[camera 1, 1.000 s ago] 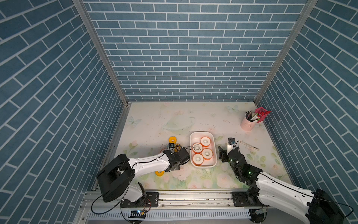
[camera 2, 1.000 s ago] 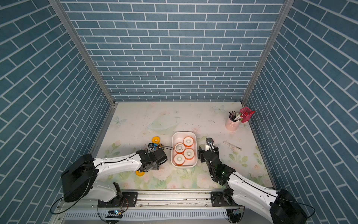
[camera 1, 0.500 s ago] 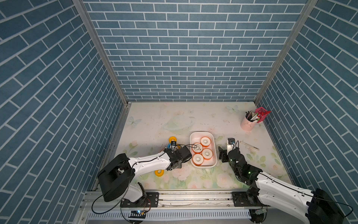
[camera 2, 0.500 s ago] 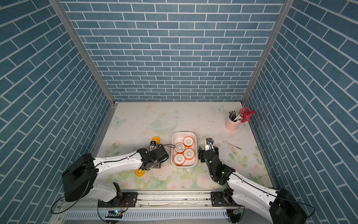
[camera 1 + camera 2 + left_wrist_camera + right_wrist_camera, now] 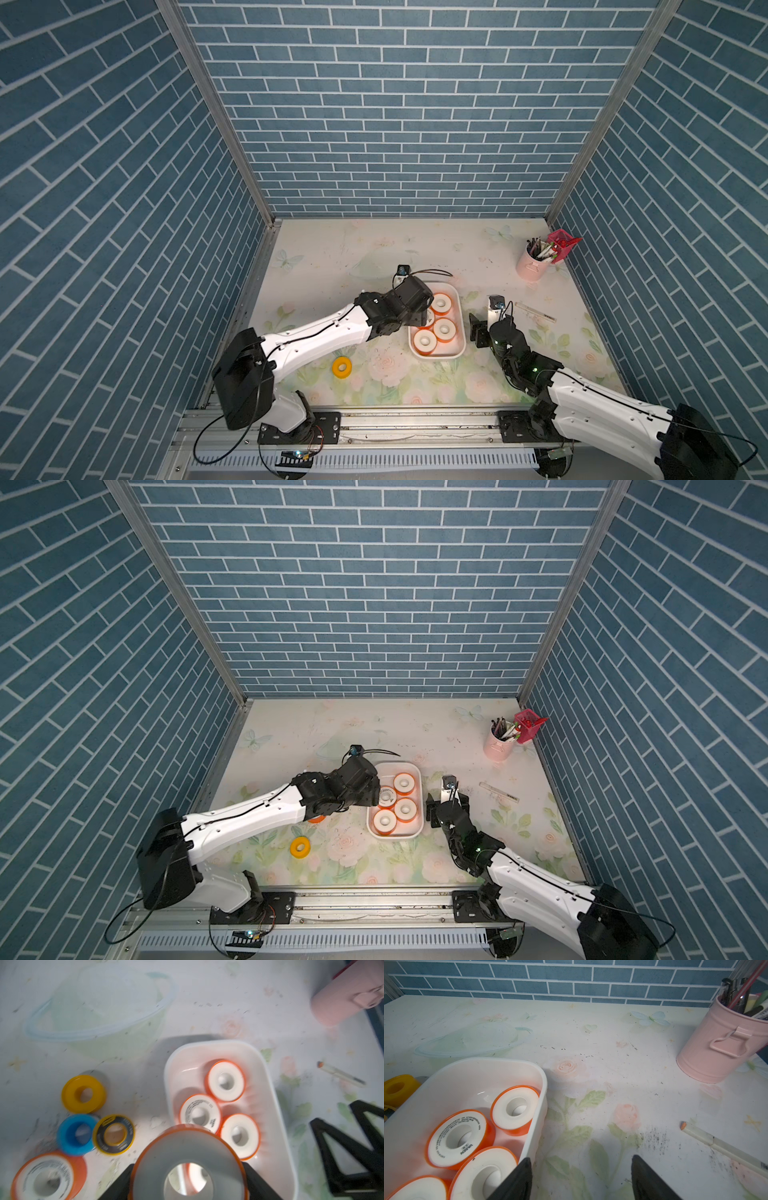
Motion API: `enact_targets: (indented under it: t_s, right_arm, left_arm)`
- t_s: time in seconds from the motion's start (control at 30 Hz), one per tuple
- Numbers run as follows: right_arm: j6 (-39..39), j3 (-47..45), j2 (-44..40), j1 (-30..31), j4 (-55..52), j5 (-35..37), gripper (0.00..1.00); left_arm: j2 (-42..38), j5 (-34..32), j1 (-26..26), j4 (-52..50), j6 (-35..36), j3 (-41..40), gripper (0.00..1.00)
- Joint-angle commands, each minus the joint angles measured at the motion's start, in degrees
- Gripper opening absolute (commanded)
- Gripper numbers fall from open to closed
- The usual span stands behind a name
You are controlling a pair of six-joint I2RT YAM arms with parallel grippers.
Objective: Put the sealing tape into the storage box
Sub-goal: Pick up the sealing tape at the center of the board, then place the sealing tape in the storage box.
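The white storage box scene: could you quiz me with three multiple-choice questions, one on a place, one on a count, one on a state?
1. How many rolls lie in the storage box? A) two B) four C) seven
2. Where does the pink cup of pens stand? A) far back, on the right arm's side B) inside the box C) far back, on the left arm's side
3. The left end effector is: A) open and empty B) gripping the cup C) shut on an orange-rimmed roll

Key: 1 B, four lie flat in it in a top view; 2 A, it stands near that back corner, apart from the box; 3 C, the left wrist view shows it clamping the roll.
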Motion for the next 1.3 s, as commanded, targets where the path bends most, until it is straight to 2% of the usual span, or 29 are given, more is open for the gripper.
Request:
enact_targets:
  t_s: [0.0, 0.23, 0.47, 0.8, 1.1, 1.27]
  right_arm:
    - [2.03, 0.14, -0.21, -0.54, 0.77, 0.8, 0.75]
    - [2.21, -0.06, -0.39, -0.98, 0.93, 0.44, 0.74]
    - [2.12, 0.13, 0.46, -1.21, 1.18, -0.03, 0.74]
    - [1.98, 0.27, 0.85, -1.33, 1.37, -0.44, 0.74]
    - [1.94, 0.31, 1.16, -1.34, 1.36, -0.62, 0.75]
    - [1.86, 0.29, 1.18, -1.33, 1.45, -0.71, 0.75]
  left_arm:
    - [7.97, 2.51, 0.11, 1.53, 5.13, 6.98, 0.66]
    - [21.63, 5.75, 0.69, 3.44, 7.29, 17.61, 0.64]
    - [28.36, 4.88, 0.88, 3.65, 7.24, 21.52, 0.64]
    - [30.59, 0.75, 1.23, 3.29, 6.76, 21.69, 0.64]
    - [32.37, 0.78, 1.46, 5.74, 6.63, 21.58, 0.64]
    - [33.59, 1.41, 1.45, 5.26, 6.98, 22.77, 0.68]
